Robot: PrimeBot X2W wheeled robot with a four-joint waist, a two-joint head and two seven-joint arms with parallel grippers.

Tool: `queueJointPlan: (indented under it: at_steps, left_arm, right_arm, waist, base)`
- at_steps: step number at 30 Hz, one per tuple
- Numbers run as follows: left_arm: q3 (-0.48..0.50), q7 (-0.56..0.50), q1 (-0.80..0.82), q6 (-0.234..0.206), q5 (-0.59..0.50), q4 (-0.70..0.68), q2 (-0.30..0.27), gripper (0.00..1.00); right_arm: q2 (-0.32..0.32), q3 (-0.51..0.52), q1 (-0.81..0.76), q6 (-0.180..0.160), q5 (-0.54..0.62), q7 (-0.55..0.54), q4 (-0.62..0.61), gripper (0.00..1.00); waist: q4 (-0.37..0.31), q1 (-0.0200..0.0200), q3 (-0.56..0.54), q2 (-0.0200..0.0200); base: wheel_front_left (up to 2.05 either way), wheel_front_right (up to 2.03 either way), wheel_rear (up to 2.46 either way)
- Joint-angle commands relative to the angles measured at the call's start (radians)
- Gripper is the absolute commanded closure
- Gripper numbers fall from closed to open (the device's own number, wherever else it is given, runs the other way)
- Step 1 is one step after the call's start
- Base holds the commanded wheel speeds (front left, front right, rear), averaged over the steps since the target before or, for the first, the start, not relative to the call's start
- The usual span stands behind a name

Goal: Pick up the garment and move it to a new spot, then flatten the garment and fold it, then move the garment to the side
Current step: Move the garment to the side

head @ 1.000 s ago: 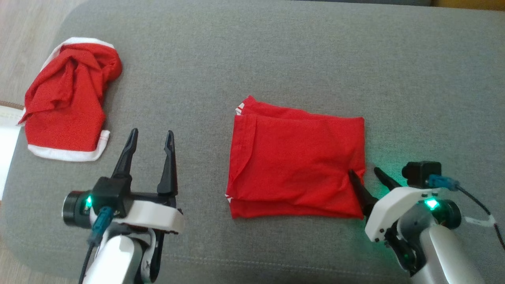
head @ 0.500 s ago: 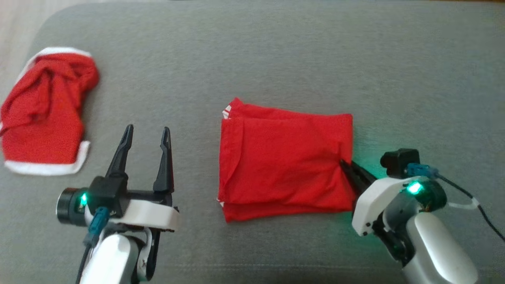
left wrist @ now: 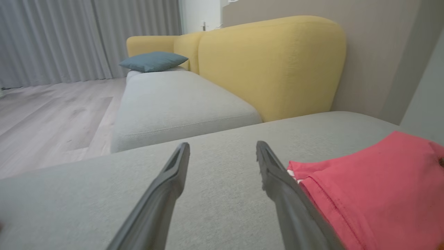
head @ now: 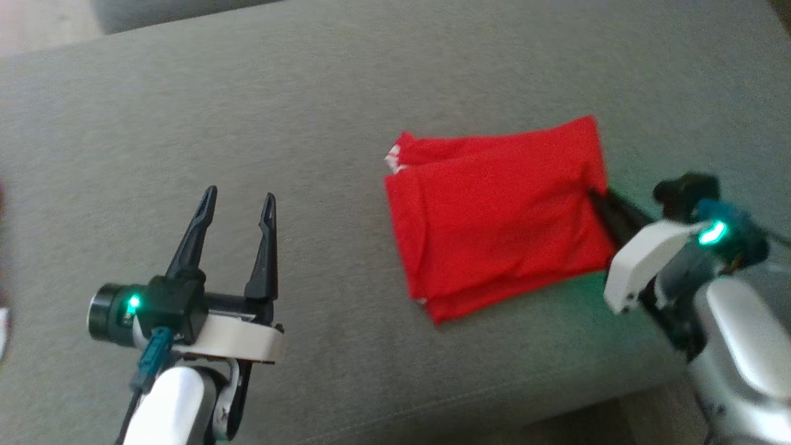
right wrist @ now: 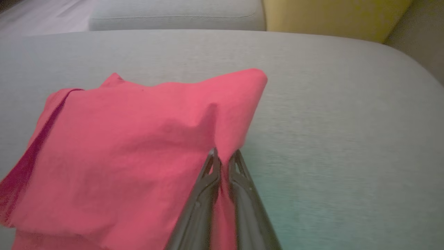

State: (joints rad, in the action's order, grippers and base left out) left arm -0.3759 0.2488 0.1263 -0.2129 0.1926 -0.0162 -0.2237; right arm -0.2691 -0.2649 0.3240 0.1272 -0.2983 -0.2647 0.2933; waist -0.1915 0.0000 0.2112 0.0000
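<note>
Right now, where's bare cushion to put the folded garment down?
Free: the grey cushion between the left gripper and the red garment, the wide band beyond both, and the stretch right of the garment. Crowded: the garment's right edge, where the right gripper pinches it.

Folded red garment on the grey sofa cushion, pinched at one edge.

It is plain red cloth folded into a rough rectangle of several layers. It lies skewed in the head view, with its far right corner sitting higher than its near left one. A bit of white trim peeks out at the far left corner, and a lower layer shows as a narrow strip along the near and left edges. The top face is mostly flat with soft wrinkles. The right pincer is closed on the middle of the right edge, where the cloth puckers into a small ridge.
</note>
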Motion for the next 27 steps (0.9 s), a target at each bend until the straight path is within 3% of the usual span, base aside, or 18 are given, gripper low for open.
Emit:
queueJointPlan:
  at_steps: [1,14,27]
  left_arm:
    - [0.033,-0.002,0.043,0.001,-0.016,-0.047,-0.031,0.00]
    - [-0.007,-0.048,0.118,0.032,-0.059,-0.102,-0.068,0.00]
    - [-0.029,-0.069,0.221,0.058,-0.092,-0.162,-0.089,0.00]
  right_arm:
    - [-0.036,-0.007,0.076,0.003,-0.011,0.014,-0.009,1.00]
    - [-0.158,0.089,0.284,0.003,-0.021,0.122,0.177,1.00]
    - [-0.174,0.258,0.384,0.003,0.068,0.216,0.291,1.00]
  waist:
    - [-0.078,0.0000,0.049,0.0000]
    - [-0.151,0.0000,0.151,0.0000]
    - [-0.122,0.0000,0.286,0.0000]
  base:
    - [0.00,0.00,0.00]
    - [0.00,0.00,0.00]
    - [0.00,0.00,0.00]
